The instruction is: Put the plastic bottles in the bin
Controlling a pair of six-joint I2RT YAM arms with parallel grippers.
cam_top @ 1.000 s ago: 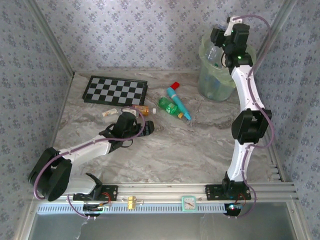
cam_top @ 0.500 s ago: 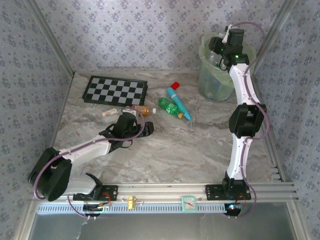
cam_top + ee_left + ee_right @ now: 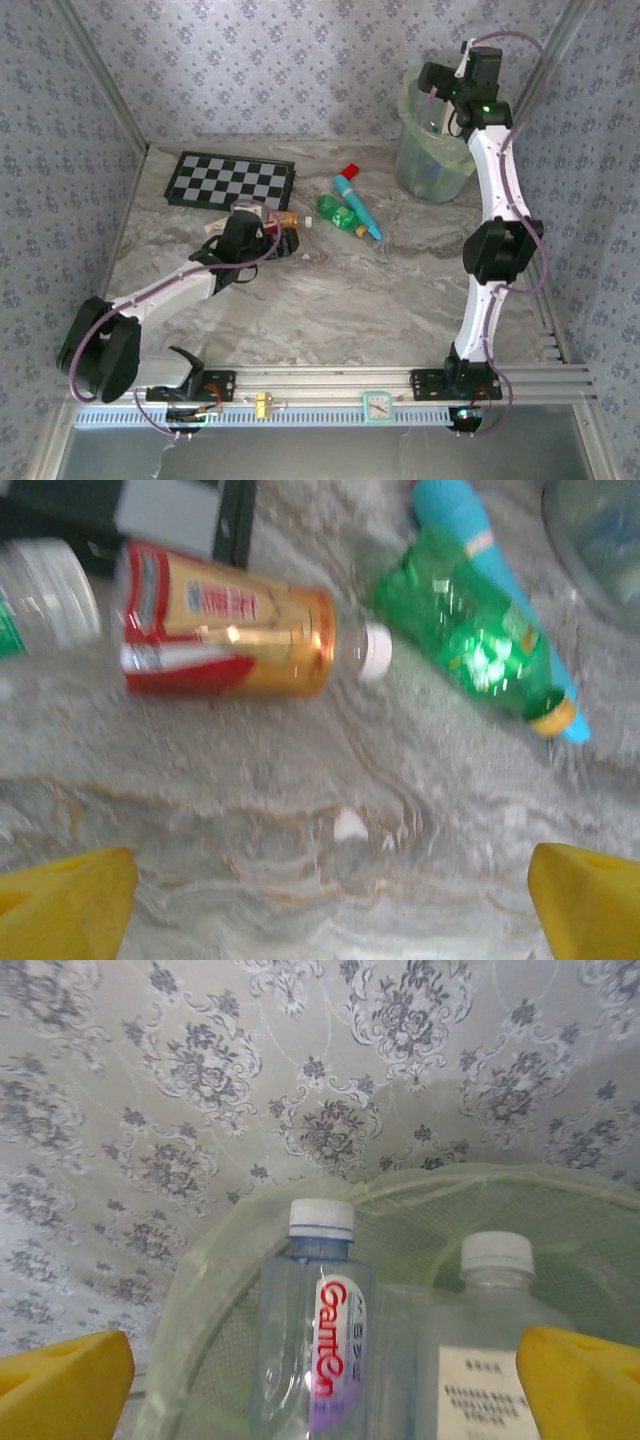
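Observation:
The pale-green bin (image 3: pixel 430 150) stands at the back right, and my right gripper (image 3: pixel 436 98) hangs over its mouth. In the right wrist view that gripper (image 3: pixel 322 1388) is open above the bin's rim (image 3: pixel 430 1192). A clear red-lettered bottle (image 3: pixel 315 1330) and a white-capped bottle (image 3: pixel 490 1350) stand upright inside, touching neither finger. My left gripper (image 3: pixel 282 238) is low over the table. It (image 3: pixel 325 905) is open and empty, just short of the orange-labelled bottle (image 3: pixel 230 630). A green bottle (image 3: pixel 475 640) lies to the right and a clear bottle (image 3: pixel 40 605) to the left.
A teal tube with a red cap (image 3: pixel 355 200) lies right behind the green bottle (image 3: pixel 338 212). A chessboard (image 3: pixel 230 180) lies flat at the back left. A small clock (image 3: pixel 378 405) sits on the front rail. Patterned walls close in three sides.
My right gripper has opened over the bin and let go of the clear bottle. My left arm has moved forward towards the orange-labelled bottle.

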